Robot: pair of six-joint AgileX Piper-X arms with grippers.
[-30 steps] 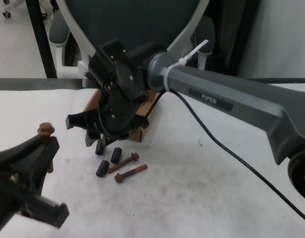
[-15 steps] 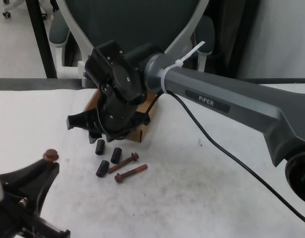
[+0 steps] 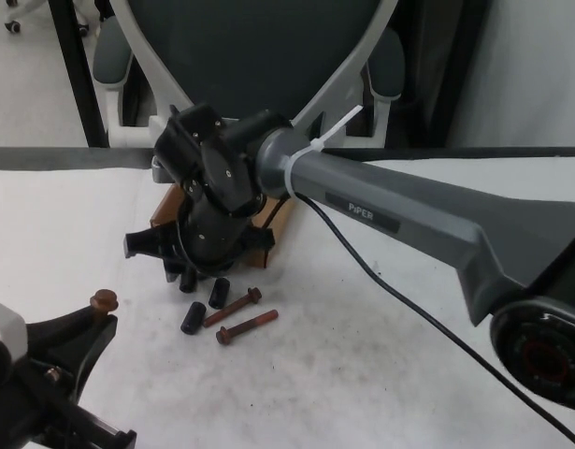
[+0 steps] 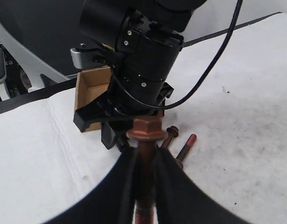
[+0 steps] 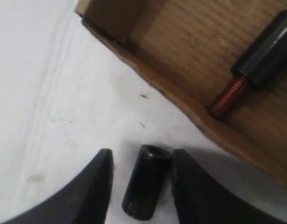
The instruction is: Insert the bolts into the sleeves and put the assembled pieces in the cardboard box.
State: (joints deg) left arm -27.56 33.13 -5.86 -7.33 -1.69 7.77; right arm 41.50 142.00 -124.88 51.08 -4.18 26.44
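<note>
I list, as seen from my station:
- bolt [image 4: 144,130]: reddish-brown metal, dull, threaded shank
- sleeve [image 5: 147,182]: black, smooth, faint sheen
- cardboard box [image 5: 190,42]: brown paperboard, matt, ribbed floor
- bench cover [image 3: 362,374]: white cloth, matt, lightly creased, speckled

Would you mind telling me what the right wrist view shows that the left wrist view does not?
The right wrist view adds an assembled piece lying inside the cardboard box, and a loose sleeve on the white cloth between the open fingers of the right gripper. The left wrist view adds the left gripper shut on a bolt, plus two loose bolts beyond it. Both show the cardboard box and the white cloth.
</note>
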